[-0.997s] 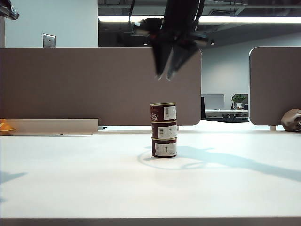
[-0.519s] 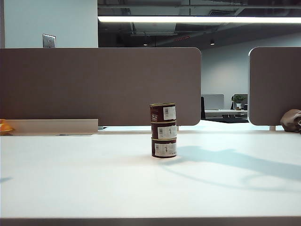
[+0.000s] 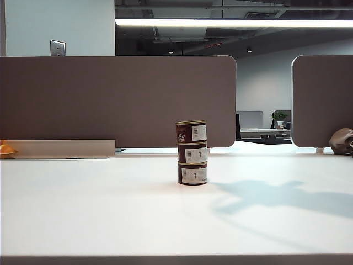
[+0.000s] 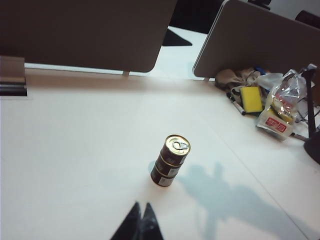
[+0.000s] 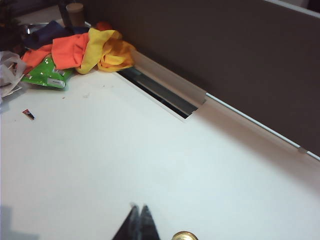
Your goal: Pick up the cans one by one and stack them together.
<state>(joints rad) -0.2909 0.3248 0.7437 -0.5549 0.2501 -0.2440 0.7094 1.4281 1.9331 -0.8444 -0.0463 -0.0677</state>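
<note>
1. Cans (image 3: 192,153) stand as one column of three near the middle of the white table (image 3: 83,210), each tin seated on the one below, barcode patches facing the exterior camera; the top tin sits slightly off-line from the two under it, yet the column looks upright.
2. Judged from that, the stacking appears finished: no loose tin shows in any view, so nothing seems left to lift.
3. Left gripper (image 4: 141,220) has its fingers pressed together with nothing between them, hanging above the table short of the stack.
4. Right gripper (image 5: 138,222) is likewise pinched shut and empty; the gold lid (image 5: 184,235) just peeks in beside it.
5. Neither arm shows in the exterior view.
6. Bare tabletop rings the column on every side.
7. Clutter keeps to the edges: bags and a yellow sponge (image 4: 251,99) at one corner, orange and yellow cloths (image 5: 85,47) at another, grey dividers (image 3: 116,99) along the back.
</note>
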